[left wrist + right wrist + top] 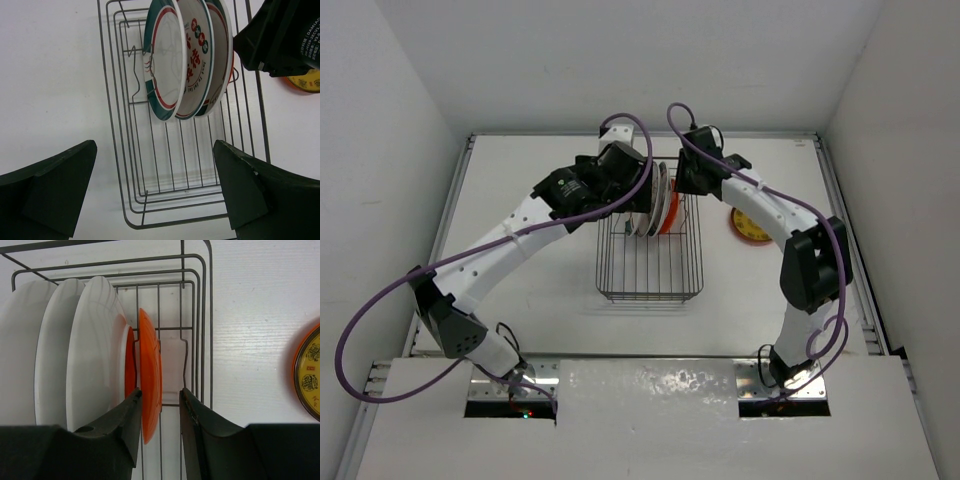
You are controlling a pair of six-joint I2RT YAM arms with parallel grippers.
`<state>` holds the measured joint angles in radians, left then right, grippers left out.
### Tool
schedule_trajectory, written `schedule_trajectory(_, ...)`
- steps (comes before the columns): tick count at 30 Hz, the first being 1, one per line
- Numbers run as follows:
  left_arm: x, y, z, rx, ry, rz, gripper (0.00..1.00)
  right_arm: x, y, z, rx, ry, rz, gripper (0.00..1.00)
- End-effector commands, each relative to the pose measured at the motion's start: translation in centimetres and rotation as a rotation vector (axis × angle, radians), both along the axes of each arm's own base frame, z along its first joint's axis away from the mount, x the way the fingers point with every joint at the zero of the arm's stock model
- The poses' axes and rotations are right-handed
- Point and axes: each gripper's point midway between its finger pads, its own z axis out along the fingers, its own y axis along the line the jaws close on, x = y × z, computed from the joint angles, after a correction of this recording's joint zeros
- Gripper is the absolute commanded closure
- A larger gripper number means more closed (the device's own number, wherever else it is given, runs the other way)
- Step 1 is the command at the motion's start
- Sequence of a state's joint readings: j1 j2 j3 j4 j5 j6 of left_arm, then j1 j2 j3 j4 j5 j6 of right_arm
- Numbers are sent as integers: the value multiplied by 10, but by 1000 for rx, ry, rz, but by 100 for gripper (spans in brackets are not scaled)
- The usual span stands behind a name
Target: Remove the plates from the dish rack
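Note:
The dark wire dish rack (pixel 650 262) stands mid-table. Several plates stand upright at its far end: three white ones with patterned rims (pixel 175 60), their white backs in the right wrist view (pixel 90 355), and a bright orange-red plate (pixel 150 375) at the right end (pixel 669 212). A yellowish plate with an orange rim (pixel 749 225) lies flat on the table to the right. My right gripper (pixel 160 400) is open, its jaws on either side of the orange plate's rim, the right finger (pixel 195 430) clear of it. My left gripper (pixel 154 150) is open wide and empty above the rack's bare part.
The rack's near half holds only wires and tines (pixel 170 170). The right arm's black wrist (pixel 285 35) sits close beside the plates. Both arms crowd the rack's far end (pixel 650 175). A white wall runs behind, and raised table edges run left and right.

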<state>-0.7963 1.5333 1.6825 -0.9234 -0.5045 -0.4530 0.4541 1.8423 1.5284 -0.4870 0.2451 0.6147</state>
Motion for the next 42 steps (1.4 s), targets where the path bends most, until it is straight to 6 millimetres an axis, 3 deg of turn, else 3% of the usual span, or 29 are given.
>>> schedule_trajectory(1,2,5,19,-55,-47,10,0,3,14,12,44,-33,18,65)
schedule_trajectory(6,0,6,20,-56,-49,8,0,4,19,4,32,-8,20,66)
schedule_trajectory(12,0,6,20,-56,-48,7,0,1,12,-20,-35,61,-23,73)
schedule_trajectory(16,-1,7,20,-55,-48,6,0,0,13,-24,-65,74,-32,87)
schedule_trajectory(20,-2,9,22,-50,-54,7,0,4,11,-4,-72,38,-72,93)
schedule_trajectory(21,-1,10,23,-49,-55,7,0,10,14,10,-58,13,-81,99)
schedule_trajectory(23,-1,10,24,-49,-58,5,0,12,11,21,-70,9,-102,100)
schedule_trajectory(24,-1,10,25,-51,-60,5,0,20,13,40,-56,-26,-112,100)
schedule_trajectory(26,0,10,25,-50,-61,5,0,20,8,49,-81,-22,-129,100)
schedule_trajectory(27,0,9,26,-54,-64,4,0,26,8,67,-77,-58,-140,100)
schedule_trajectory(30,1,10,27,-55,-65,3,0,27,-1,90,-109,-87,-157,100)
schedule_trajectory(37,0,10,28,-60,-63,2,0,8,-52,116,-191,-105,-262,100)
schedule_trajectory(38,0,10,28,-63,-65,1,0,3,-65,105,-204,-82,-285,100)
schedule_trajectory(39,0,10,27,-63,-62,1,0,2,-71,127,-154,-150,-310,100)
schedule_trajectory(40,-1,10,27,-66,-61,0,0,-1,-80,130,-137,-167,-339,100)
schedule_trajectory(41,-2,9,26,-75,-58,-5,0,-8,-117,134,-76,-216,-443,100)
schedule_trajectory(42,-3,9,26,-75,-57,-5,0,-14,-120,111,-107,-166,-439,100)
